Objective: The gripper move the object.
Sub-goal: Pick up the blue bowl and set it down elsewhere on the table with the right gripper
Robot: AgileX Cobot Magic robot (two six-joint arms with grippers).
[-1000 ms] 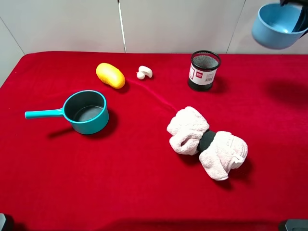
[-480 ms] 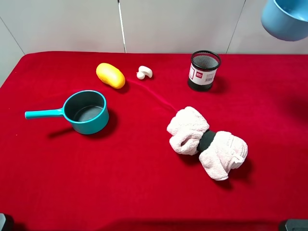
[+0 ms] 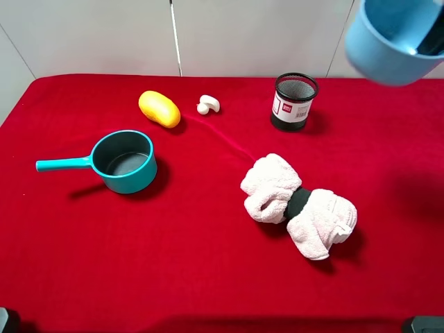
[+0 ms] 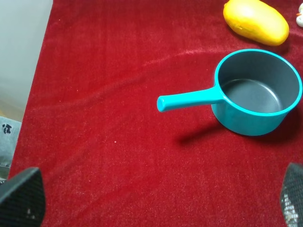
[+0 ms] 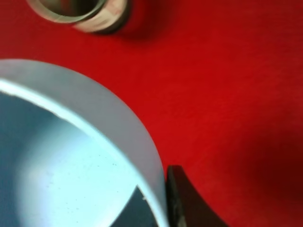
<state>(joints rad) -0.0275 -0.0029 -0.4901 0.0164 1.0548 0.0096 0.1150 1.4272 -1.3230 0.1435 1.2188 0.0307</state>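
The light-blue bowl [image 3: 392, 41] hangs high in the air at the far right, above the red table [image 3: 208, 277] and right of the mesh cup. My right gripper [image 3: 433, 38] is shut on the bowl's rim and shows only as a dark bit at the frame edge. In the right wrist view the bowl [image 5: 71, 156] fills the lower left of the picture, with the gripper [image 5: 158, 210] clamped on its rim, one black finger [image 5: 187, 203] outside the wall. My left gripper [image 4: 156, 208] is open and empty, near the front edge of the table, away from the teal saucepan [image 4: 255, 92].
On the red cloth lie the teal saucepan [image 3: 125, 161] with its handle to the left, a yellow fruit [image 3: 159, 109], a white mushroom [image 3: 208, 104], a black mesh cup [image 3: 294, 101] and a rolled white towel with a black band [image 3: 298, 205].
The bowl, held in my right gripper, has risen and then shifted left and nearer the high camera, so it looks larger. The left arm and the table objects have not moved.
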